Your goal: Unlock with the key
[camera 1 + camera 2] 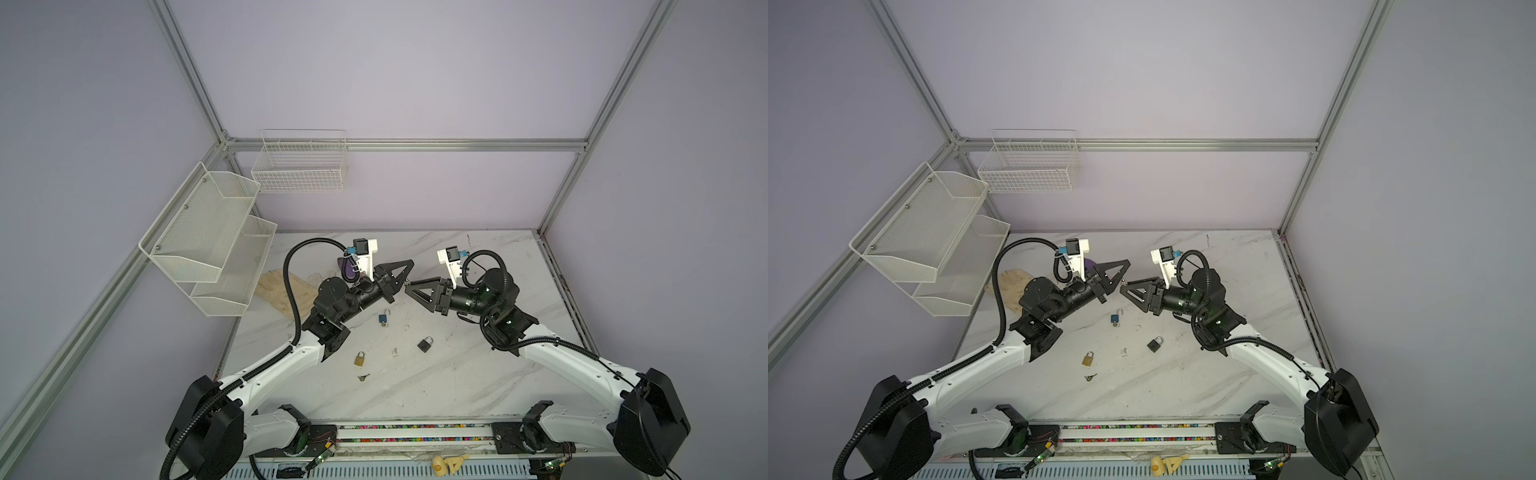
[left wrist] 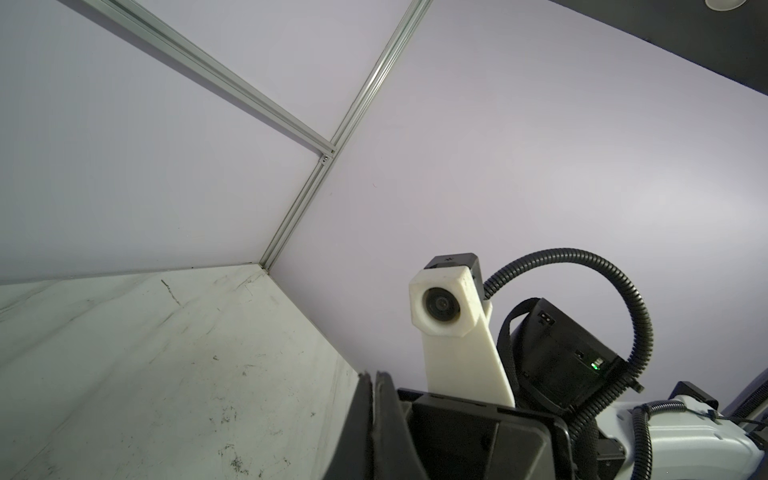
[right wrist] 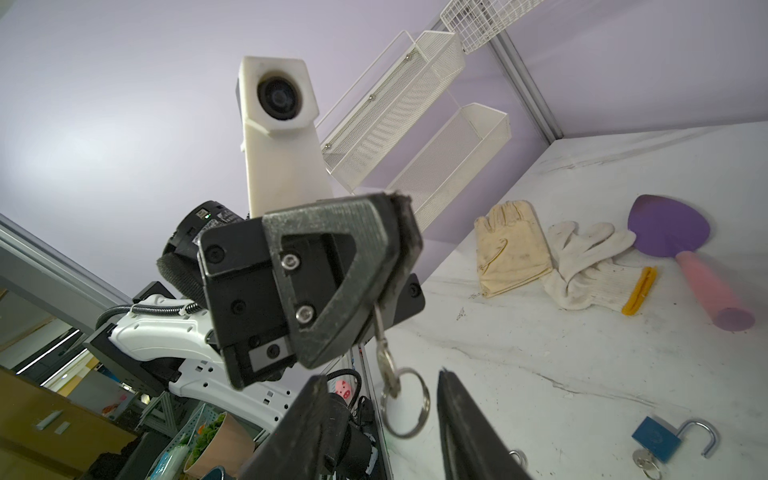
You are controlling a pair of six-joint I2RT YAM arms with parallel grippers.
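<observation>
My left gripper (image 3: pixel 388 257) is shut on a small silver key (image 3: pixel 380 332), which hangs below its fingers with a split ring (image 3: pixel 405 403) dangling from it. In the left wrist view the left gripper (image 2: pixel 372 376) shows pressed together and the key is hidden. My right gripper (image 3: pixel 380 374) is open, its fingers either side of the ring without touching it. In both top views the grippers (image 1: pixel 409 266) (image 1: pixel 409 289) meet tip to tip above mid-table. On the table lie a blue padlock (image 1: pixel 382 318) (image 3: pixel 656 444) with open shackle, a black padlock (image 1: pixel 424 344) and a brass padlock (image 1: pixel 360 358).
A loose key (image 1: pixel 363 377) lies near the brass padlock. Work gloves (image 3: pixel 515 249) and a purple spatula with a pink handle (image 3: pixel 669 226) lie at the back left. White mesh shelves (image 1: pixel 216 241) and a wire basket (image 1: pixel 301 166) hang on the walls.
</observation>
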